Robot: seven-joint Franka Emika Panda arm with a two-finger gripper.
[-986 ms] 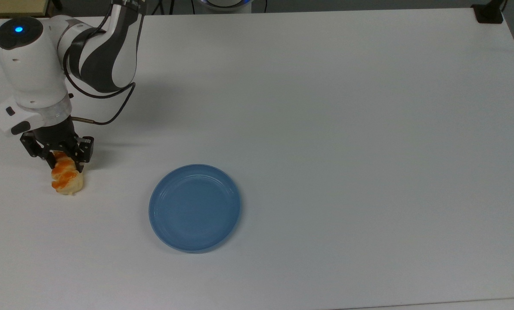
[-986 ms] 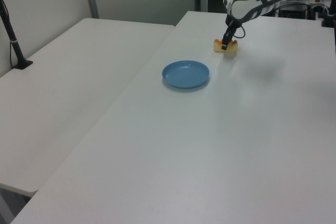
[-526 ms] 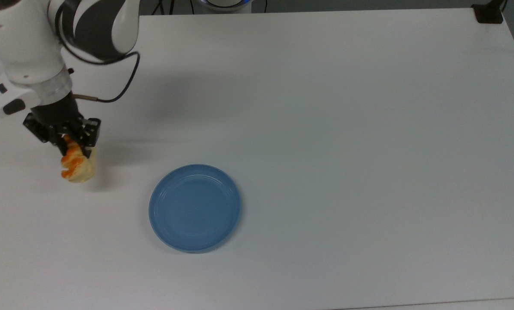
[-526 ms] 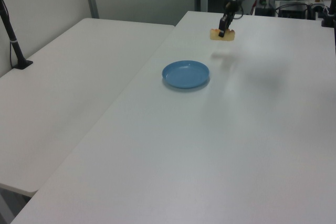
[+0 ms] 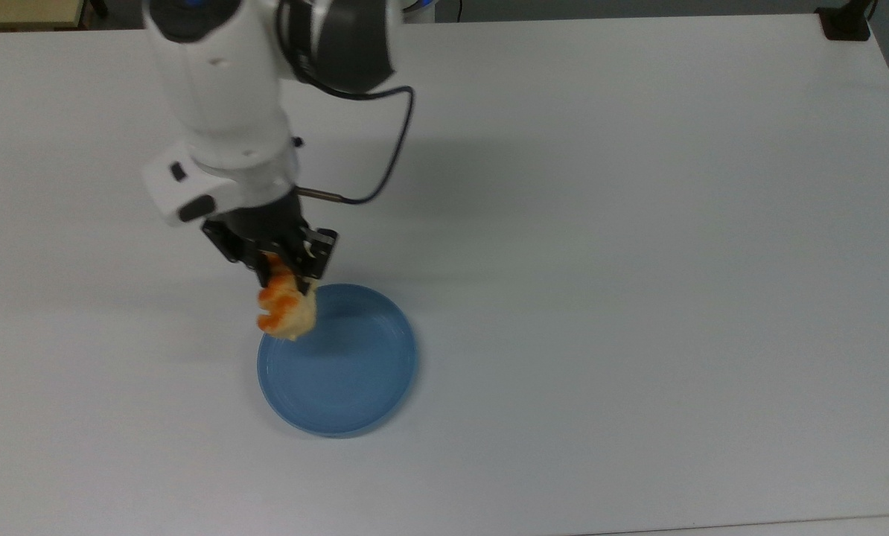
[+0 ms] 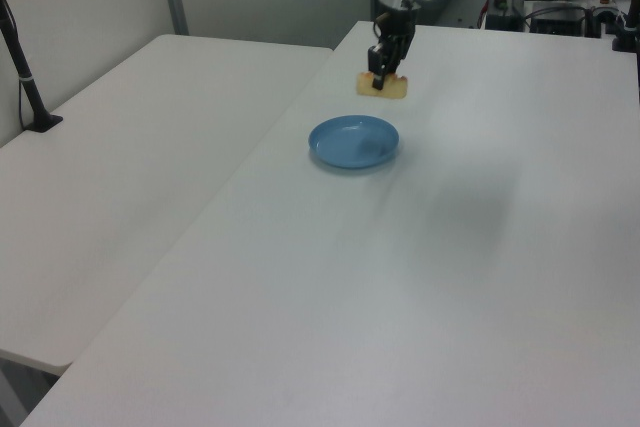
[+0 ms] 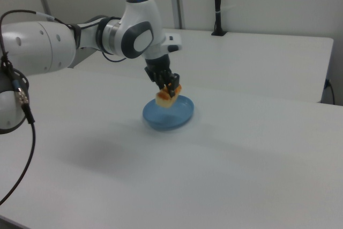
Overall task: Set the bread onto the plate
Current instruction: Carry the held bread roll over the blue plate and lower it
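The bread (image 5: 287, 307), a pale bun with orange-brown stripes, hangs in the air with my gripper (image 5: 284, 269) shut on its upper end. It overlaps the upper left rim of the blue plate (image 5: 348, 372) in the top view. The left view shows the bread (image 6: 384, 85) held by my gripper (image 6: 380, 69) well above the table, beyond the plate (image 6: 352, 142). From the right view, the bread (image 7: 167, 97) hangs just over the plate (image 7: 172, 117) under my gripper (image 7: 170, 85).
The white table (image 5: 638, 260) stretches wide to the top view's right of the plate. A black post base (image 5: 845, 22) stands at the table's far right corner. A second white table (image 6: 130, 147) adjoins on the left view's left.
My arm has carried the bread from the table's left side, in the top view, rightward to the plate's edge. The bread rose off the table and stays gripped.
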